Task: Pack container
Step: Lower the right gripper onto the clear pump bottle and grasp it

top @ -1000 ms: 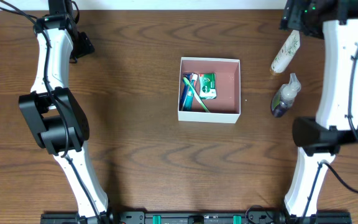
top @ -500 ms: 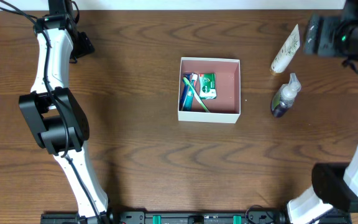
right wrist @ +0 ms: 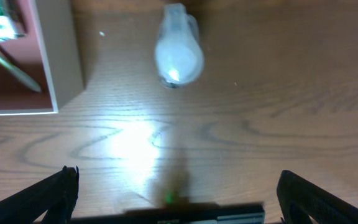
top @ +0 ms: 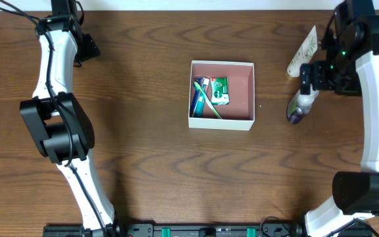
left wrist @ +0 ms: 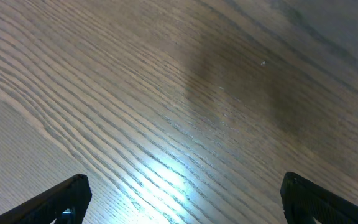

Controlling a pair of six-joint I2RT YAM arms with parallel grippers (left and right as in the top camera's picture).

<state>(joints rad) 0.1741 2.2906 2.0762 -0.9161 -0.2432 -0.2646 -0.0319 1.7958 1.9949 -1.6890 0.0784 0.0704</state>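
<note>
The right gripper (right wrist: 178, 190) is wide open by the little bottle (right wrist: 178, 46), likely to grab it for the container (top: 221, 123); the left gripper (left wrist: 182, 194) is open too

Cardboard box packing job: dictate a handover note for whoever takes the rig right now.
Left gripper: open, empty, over the wooden table, far left.
Right gripper: open, empty, hovering by the small clear bottle with dark liquid.
White-walled square cardboard box: mid-table.
Done: green-handled toothbrush and green-and-white packet are in the box.
Left: the bottle and the white tube, both on the table right of the box.
</note>
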